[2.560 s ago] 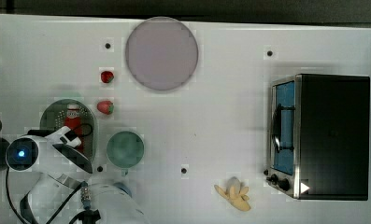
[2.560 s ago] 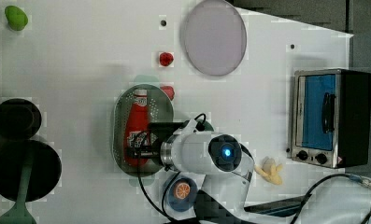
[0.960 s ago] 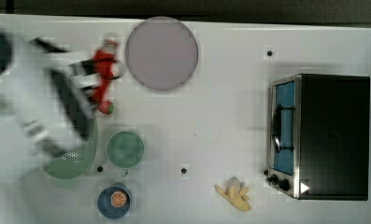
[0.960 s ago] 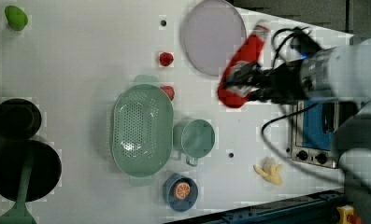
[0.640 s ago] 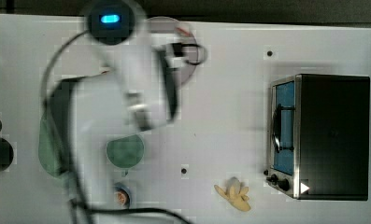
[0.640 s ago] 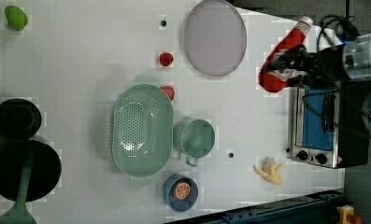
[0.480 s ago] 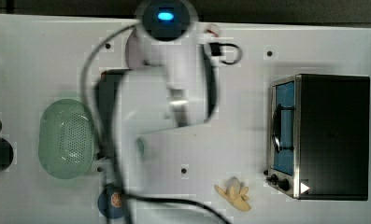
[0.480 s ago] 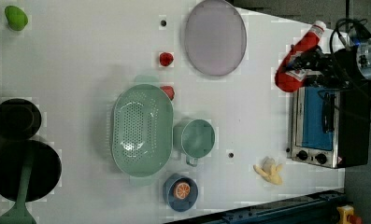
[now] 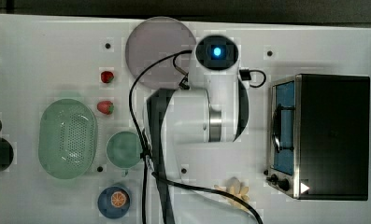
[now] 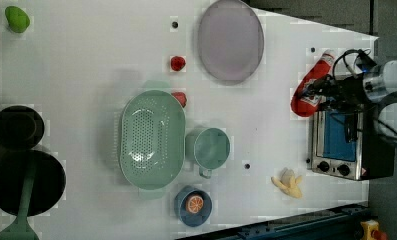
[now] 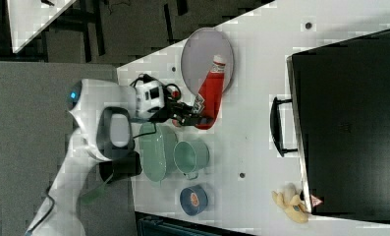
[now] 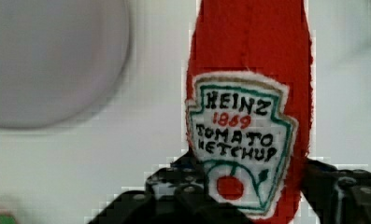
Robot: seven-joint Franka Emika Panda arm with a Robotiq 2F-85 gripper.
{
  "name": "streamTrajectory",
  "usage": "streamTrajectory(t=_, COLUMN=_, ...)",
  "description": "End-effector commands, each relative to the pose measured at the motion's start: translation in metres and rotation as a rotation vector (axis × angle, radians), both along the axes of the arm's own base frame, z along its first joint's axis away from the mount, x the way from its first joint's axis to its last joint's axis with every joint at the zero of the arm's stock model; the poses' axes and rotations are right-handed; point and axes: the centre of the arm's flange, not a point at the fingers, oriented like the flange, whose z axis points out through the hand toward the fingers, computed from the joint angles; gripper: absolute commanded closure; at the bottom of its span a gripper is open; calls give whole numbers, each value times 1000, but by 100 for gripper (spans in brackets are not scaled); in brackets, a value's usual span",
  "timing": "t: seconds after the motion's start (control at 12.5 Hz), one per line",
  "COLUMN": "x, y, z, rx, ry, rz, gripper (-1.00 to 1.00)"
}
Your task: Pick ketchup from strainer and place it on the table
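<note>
The claw is clamped on the ketchup, one finger on each side of the fat end of the bottle. In the wrist view the ketchup is red with a white label that says "Heinz tomato ketchup", and the dark fingers squeeze it by the label. In the right view the claw sticks out from the white arm and the ketchup hangs in the air, with its white cap over the round grey plate.

In the left view the ketchup is tilted, cap up toward the left view's right. It is up above the counter, short of the toaster oven and well apart from the strainer.

The strainer is pale green with many small holes, and nothing lies in it. Just beside it, on the left view's right, is a green cup. A red strawberry touches the strainer's rim, and another strawberry sits near the plate. Below the cup is a blue bowl with an orange slice in it. A peeled banana lies near the oven. A green fruit sits in a far corner. Black pots stand at the left view's left edge.

In the top view the big white arm reaches across the counter between the plate and the oven.
</note>
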Motion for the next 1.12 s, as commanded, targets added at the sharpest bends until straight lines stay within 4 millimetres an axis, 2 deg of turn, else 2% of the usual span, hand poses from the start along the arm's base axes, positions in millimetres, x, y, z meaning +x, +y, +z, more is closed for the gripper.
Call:
streamTrajectory(t=0.08, x=-17, y=32, z=-18, rx=4, ry=-46, rz=129, gripper=-18)
streamTrajectory(t=0.32, x=-43, y=32, z=-64, rx=2, ry=-40, rz=156, gripper=-18)
streamTrajectory(t=0.4, x=-50, y=32, z=-77, rx=0, ry=-31, rz=173, gripper=-24)
streamTrajectory(t=0.56, x=-61, y=33, z=-101, rx=-10, ry=-6, rz=210, gripper=-65)
streamTrajectory(t=0.64, x=-61, y=33, z=-104, rx=-12, ry=-9, rz=219, gripper=-87)
streamTrajectory(t=0.72, x=-56, y=31, z=-97, rx=-18, ry=-26, rz=215, gripper=-99)
streamTrajectory(t=0.8, x=-46, y=29, z=-80, rx=-30, ry=-63, rz=211, gripper=-100)
streamTrajectory(t=0.88, x=-33, y=26, z=-56, rx=-50, ry=-115, rz=208, gripper=-100)
streamTrajectory(t=1.12, x=-7, y=23, z=38, rx=-125, ry=-224, rz=189, gripper=-100)
